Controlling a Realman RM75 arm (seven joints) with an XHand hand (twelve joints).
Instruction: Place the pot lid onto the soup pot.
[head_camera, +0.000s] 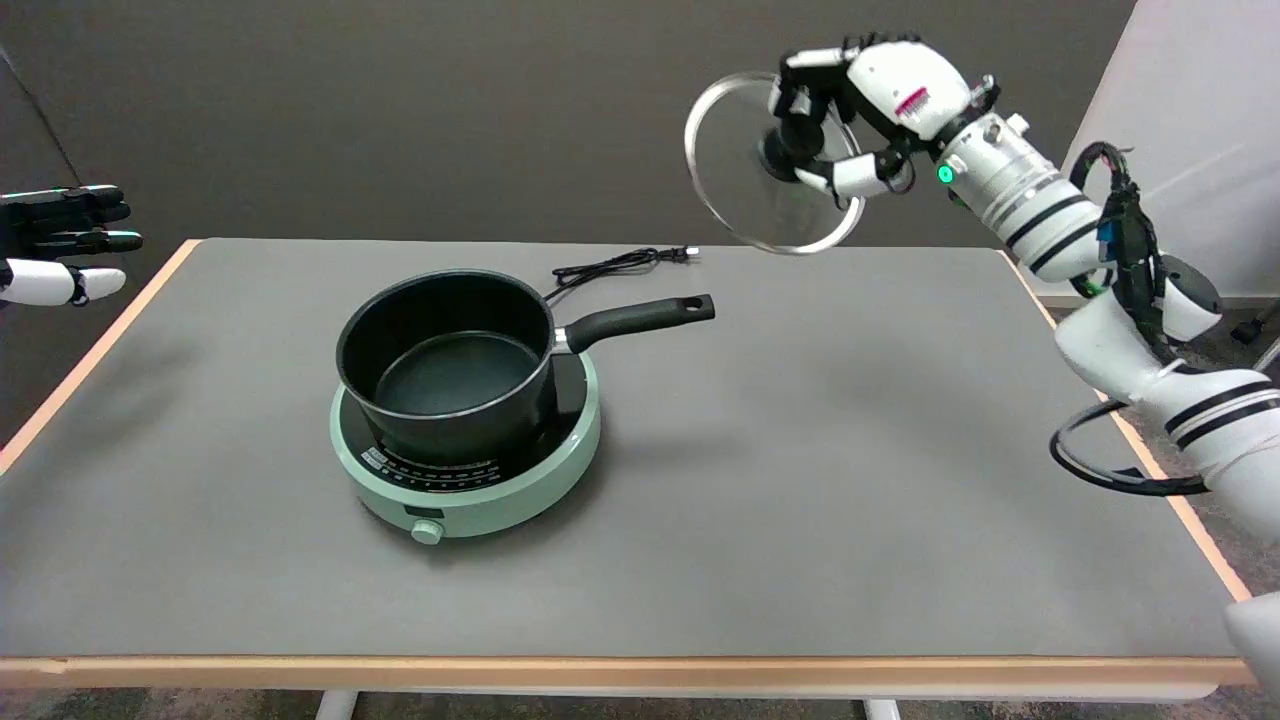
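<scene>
In the upper right of the frame, the robot's right hand (868, 118) is raised in the air, its black-and-white fingers closed around the dark knob at the centre of a round glass pot lid (735, 190). The lid is tilted almost on edge, its metal rim facing left, well above the table and clear of everything on it. The white right arm (1120, 300) runs from the hand down to the lower right edge of the frame, with black cables along it. Left of centre, a black soup pot (445, 360) sits uncovered on a pale green round hob (480, 500), its long black handle pointing right. Behind the pot a black power cord (610, 265) lies on the grey table (800, 500). At the far left edge, the left hand (60, 245) hangs in the air.
</scene>
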